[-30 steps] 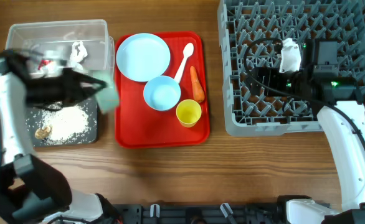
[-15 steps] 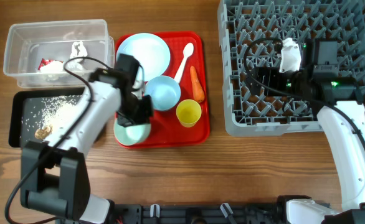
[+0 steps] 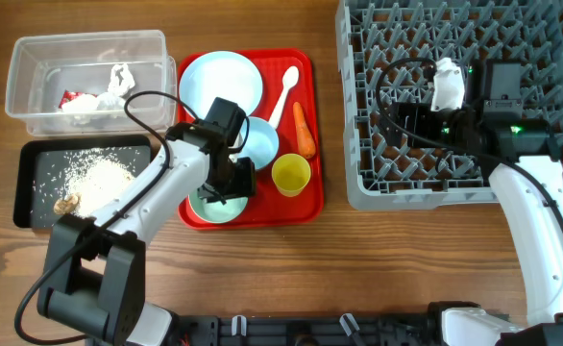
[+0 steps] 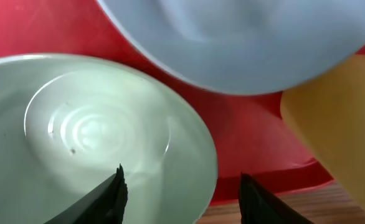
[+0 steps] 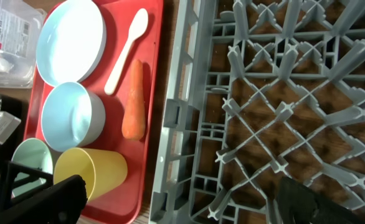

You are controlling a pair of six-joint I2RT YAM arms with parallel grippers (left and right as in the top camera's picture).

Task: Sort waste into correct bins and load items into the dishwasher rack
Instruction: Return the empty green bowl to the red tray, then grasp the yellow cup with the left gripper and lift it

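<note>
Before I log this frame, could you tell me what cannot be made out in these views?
Overhead: pale green bowl mostly covered by the left gripper.
Overhead: right gripper's fingers hidden under its own wrist, above the dishwasher rack.
Left wrist: yellow cup cut off by the right edge, light blue bowl by the top edge.
Overhead: brown scrap in the black tray too small to identify.
</note>
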